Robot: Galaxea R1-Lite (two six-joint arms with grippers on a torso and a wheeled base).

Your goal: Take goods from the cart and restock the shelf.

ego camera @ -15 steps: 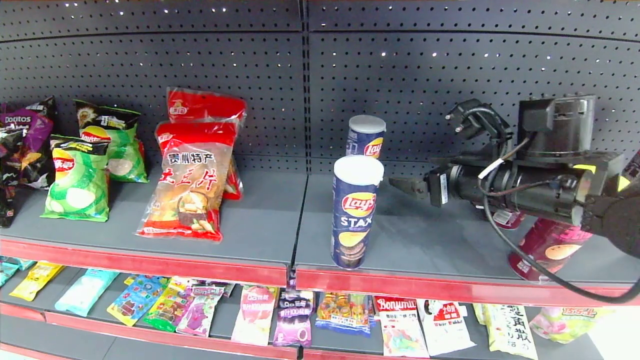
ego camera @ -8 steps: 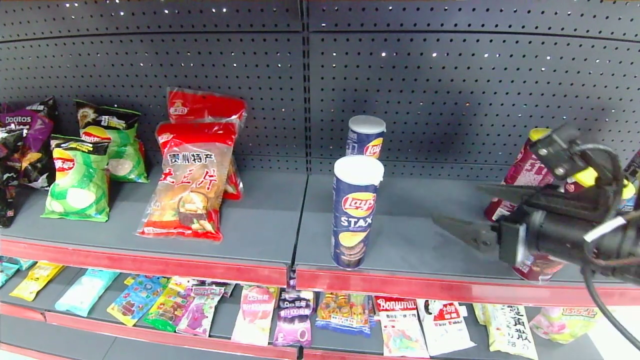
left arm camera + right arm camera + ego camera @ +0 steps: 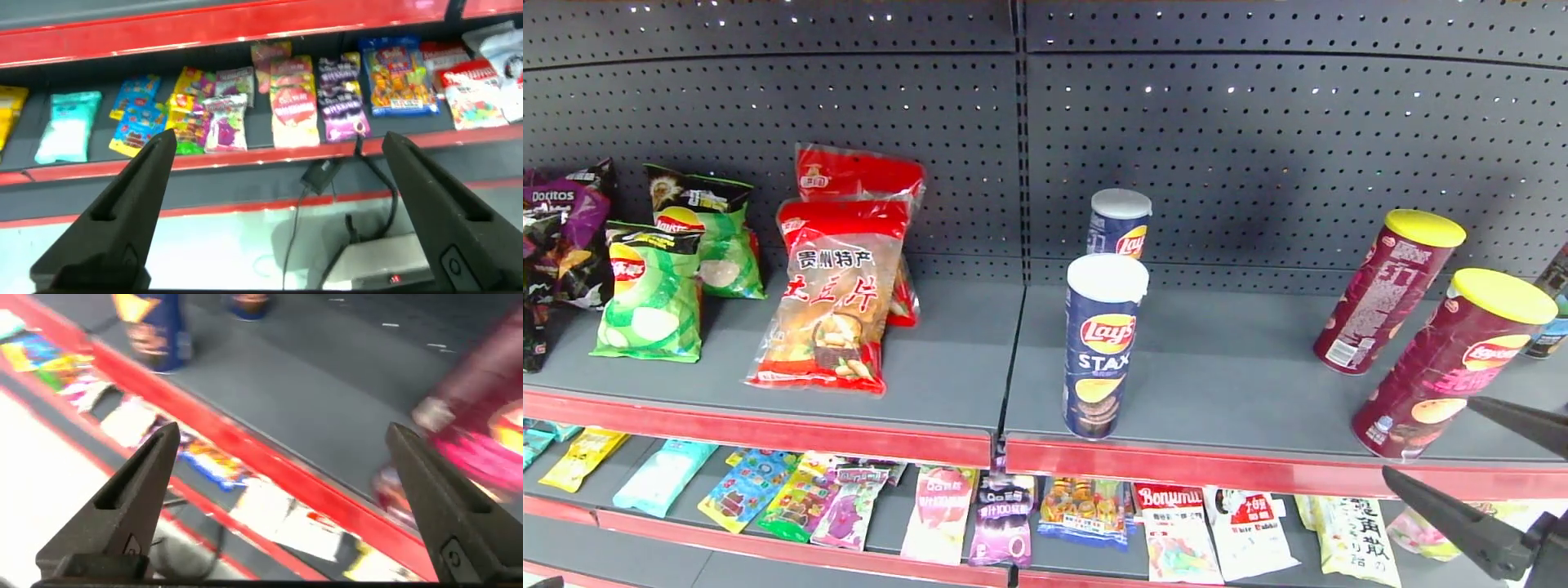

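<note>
Two navy chip cans stand upright mid-shelf, one at the front [image 3: 1103,347] and one behind it [image 3: 1119,222]. Two maroon cans with yellow lids, a rear one [image 3: 1388,290] and a front one [image 3: 1454,363], stand on the shelf's right end. My right gripper [image 3: 1427,436] is open and empty at the lower right, in front of the shelf's red edge [image 3: 1176,465] by the front maroon can. In its wrist view the right gripper [image 3: 282,431] frames the shelf board, with the navy can [image 3: 155,327] and a maroon can [image 3: 482,441] to either side. My left gripper [image 3: 279,137] hangs open and empty before the lower shelf.
Green chip bags [image 3: 654,290] and red snack bags [image 3: 837,302] fill the shelf's left half. Bare grey board [image 3: 1225,367] lies between the navy and maroon cans. Several candy packets [image 3: 1005,514] line the lower shelf. A black cable [image 3: 327,175] dangles below.
My right arm has drawn back from the navy can, to the right, off the shelf. The two maroon cans it covered are now in plain sight.
</note>
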